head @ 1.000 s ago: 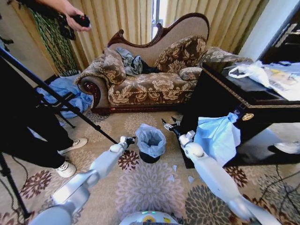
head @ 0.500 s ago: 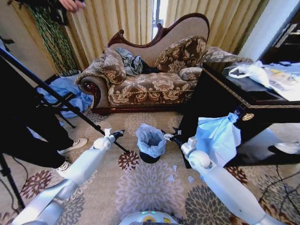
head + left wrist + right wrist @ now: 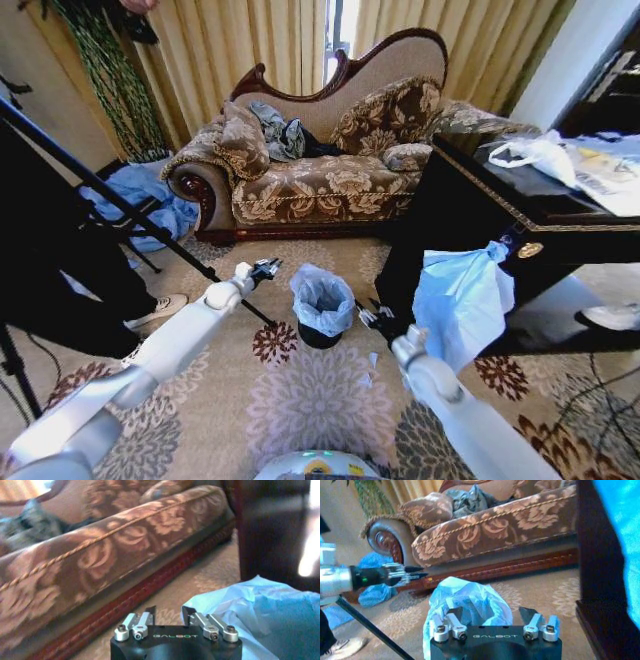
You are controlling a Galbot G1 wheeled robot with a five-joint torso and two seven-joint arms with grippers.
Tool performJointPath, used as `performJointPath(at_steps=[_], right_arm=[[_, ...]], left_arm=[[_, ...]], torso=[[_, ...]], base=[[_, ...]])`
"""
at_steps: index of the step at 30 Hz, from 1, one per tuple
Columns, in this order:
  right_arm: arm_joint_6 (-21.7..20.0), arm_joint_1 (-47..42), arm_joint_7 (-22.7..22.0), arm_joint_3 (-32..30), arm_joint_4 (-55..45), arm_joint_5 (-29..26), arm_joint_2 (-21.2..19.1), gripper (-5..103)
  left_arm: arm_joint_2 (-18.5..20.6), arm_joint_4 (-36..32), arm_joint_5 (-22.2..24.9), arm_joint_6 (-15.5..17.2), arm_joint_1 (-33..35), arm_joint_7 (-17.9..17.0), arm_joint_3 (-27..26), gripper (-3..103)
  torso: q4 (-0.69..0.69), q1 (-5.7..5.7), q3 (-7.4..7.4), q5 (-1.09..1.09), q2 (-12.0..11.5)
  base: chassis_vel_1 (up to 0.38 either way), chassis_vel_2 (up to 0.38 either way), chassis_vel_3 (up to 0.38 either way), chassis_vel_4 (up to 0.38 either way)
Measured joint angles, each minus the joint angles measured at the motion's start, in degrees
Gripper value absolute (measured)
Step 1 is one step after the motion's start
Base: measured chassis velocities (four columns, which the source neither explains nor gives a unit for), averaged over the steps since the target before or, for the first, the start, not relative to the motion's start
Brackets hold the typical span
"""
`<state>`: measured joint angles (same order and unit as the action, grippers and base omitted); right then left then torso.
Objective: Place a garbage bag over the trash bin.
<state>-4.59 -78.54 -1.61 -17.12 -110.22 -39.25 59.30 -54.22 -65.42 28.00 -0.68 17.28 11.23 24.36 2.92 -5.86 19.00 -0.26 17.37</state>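
Observation:
The small black trash bin (image 3: 318, 336) stands on the patterned carpet in front of the sofa. The light-blue garbage bag (image 3: 322, 296) sits in its mouth and puffs up over the rim. Left of the bin and clear of the bag, my left gripper (image 3: 266, 268) hangs open with nothing in it. To the bin's right, nearer to me, my right gripper (image 3: 372, 317) is open too and holds nothing. The right wrist view looks past its spread fingers (image 3: 454, 614) at the garbage bag (image 3: 470, 597) and the left gripper (image 3: 410, 572) beyond. The left wrist view has the garbage bag (image 3: 260, 611) beside the open left gripper (image 3: 169, 614).
A brown floral sofa (image 3: 320, 180) stands behind the bin. On the right, a dark cabinet (image 3: 470, 215) has a larger bunch of blue plastic (image 3: 460, 295) hanging at its front and a white bag (image 3: 540, 150) on top. A tripod leg (image 3: 120, 210) and a person's shoe (image 3: 165, 305) are on the left.
Both grippers have come off the bag. The left one moved up from the bin's rim. The right one drew back toward me, down the bin's right side.

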Motion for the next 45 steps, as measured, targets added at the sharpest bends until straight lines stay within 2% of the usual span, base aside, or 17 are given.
performJointPath(at_steps=[2, 3, 6, 7, 10, 12, 14, 18, 19, 22, 28, 31, 34, 37, 40, 43, 45], right_arm=[[1.04, -3.33, 1.37, -3.06, -1.03, 0.92, 1.83, 85], [1.04, -3.33, 1.37, -3.06, -1.03, 0.92, 1.83, 85], [3.56, -8.34, 3.91, -7.97, -1.83, 2.32, 5.33, 98], [3.56, -8.34, 3.91, -7.97, -1.83, 2.32, 5.33, 98], [5.19, -10.98, 5.69, -11.00, -1.86, 2.67, 7.39, 100], [5.49, -11.29, 6.04, -11.51, -1.78, 2.67, 7.70, 100], [6.30, -11.79, 7.01, -12.59, -1.30, 2.56, 8.50, 100], [7.37, -12.39, 8.00, -13.04, -0.76, 2.40, 9.56, 100], [7.37, -12.39, 8.00, -13.04, -0.76, 2.40, 9.56, 100], [8.36, -13.26, 9.06, -13.36, 0.03, 2.31, 10.00, 100], [8.73, -13.55, 9.74, -13.94, 1.00, 1.81, 9.99, 100], [8.75, -13.42, 9.76, -13.95, 1.22, 1.81, 10.14, 100], [8.84, -13.45, 9.77, -13.88, 1.42, 1.97, 10.54, 100], [9.11, -14.03, 9.90, -13.81, 1.63, 2.16, 10.77, 100], [9.67, -15.12, 10.69, -13.69, 1.78, 2.28, 10.76, 100], [9.99, -15.32, 11.21, -13.59, 1.79, 2.25, 10.74, 100], [10.70, -15.57, 12.62, -13.15, 1.80, 2.14, 10.81, 100]], left_arm=[[-1.13, 2.59, -0.92, -1.13, -3.34, 0.41, 3.88, 49], [-1.13, 2.59, -0.92, -1.13, -3.34, 0.41, 3.88, 49], [-3.82, 8.88, -3.32, -4.03, -9.45, 1.72, 11.87, 66], [-3.82, 8.88, -3.32, -4.03, -9.45, 1.72, 11.87, 66], [-5.80, 13.09, -3.19, -5.55, -13.04, 3.02, 19.18, 77], [-6.19, 13.78, -3.10, -5.89, -13.63, 3.45, 20.48, 82], [-7.65, 15.54, -3.01, -6.52, -14.90, 4.80, 23.65, 92], [-10.46, 18.96, -5.55, -8.45, -15.69, 5.83, 25.60, 97], [-10.46, 18.96, -5.55, -8.45, -15.69, 5.83, 25.60, 97], [-12.00, 21.21, -7.40, -9.46, -16.17, 6.59, 25.85, 83], [-11.88, 21.73, -7.36, -9.43, -17.55, 7.52, 26.43, 78], [-12.18, 22.80, -7.36, -9.70, -17.77, 7.83, 26.52, 84], [-13.30, 25.37, -7.80, -10.70, -17.74, 7.93, 26.36, 81], [-14.40, 27.71, -8.87, -11.66, -17.43, 7.94, 25.81, 74], [-15.89, 30.67, -10.75, -12.90, -16.99, 7.97, 24.46, 59], [-16.41, 31.78, -11.03, -13.32, -16.81, 7.86, 24.04, 53], [-17.09, 33.01, -11.29, -13.70, -16.49, 7.28, 23.41, 42]], torso=[[-0.02, 0.00, 0.00, -0.02, 0.00], [-0.02, 0.00, 0.00, -0.02, 0.00], [-0.01, 0.00, 0.00, -0.02, 0.00], [-0.01, 0.00, 0.00, -0.02, 0.00], [-0.01, -0.01, 0.00, -0.03, 0.00], [-0.02, -0.01, 0.00, -0.04, 0.00], [-0.04, 0.00, 0.00, -0.01, 0.00], [-0.03, -0.01, 0.00, -0.02, 0.00], [-0.03, -0.01, 0.00, -0.02, 0.00], [-0.02, -0.01, 0.00, -0.01, 0.00], [-0.03, -0.01, 0.00, -0.01, 0.00], [-0.04, -0.01, 0.00, -0.01, 0.00], [-0.04, -0.01, 0.01, -0.03, 0.00], [-0.03, -0.01, 0.01, -0.02, -0.01], [-0.02, -0.01, 0.00, -0.02, 0.00], [-0.02, -0.01, 0.01, -0.02, 0.00], [-0.03, -0.01, 0.01, -0.02, 0.00]], base=[[0.000, 0.000, 0.000, 0.000], [0.000, 0.000, 0.000, 0.000], [0.000, 0.000, 0.000, 0.000], [0.000, 0.000, 0.000, 0.000], [0.000, 0.000, 0.000, 0.000], [0.000, 0.000, 0.000, 0.000], [0.000, 0.000, 0.000, 0.000], [0.000, 0.000, 0.000, 0.000], [0.000, 0.000, 0.000, 0.000], [0.000, 0.000, 0.000, 0.000], [0.000, 0.000, 0.000, 0.000], [0.000, 0.000, 0.000, 0.000], [0.000, 0.000, 0.000, 0.000], [0.000, 0.000, 0.000, 0.000], [0.000, 0.000, 0.000, 0.000], [0.000, 0.000, 0.000, 0.000], [0.000, 0.000, 0.000, 0.000]])
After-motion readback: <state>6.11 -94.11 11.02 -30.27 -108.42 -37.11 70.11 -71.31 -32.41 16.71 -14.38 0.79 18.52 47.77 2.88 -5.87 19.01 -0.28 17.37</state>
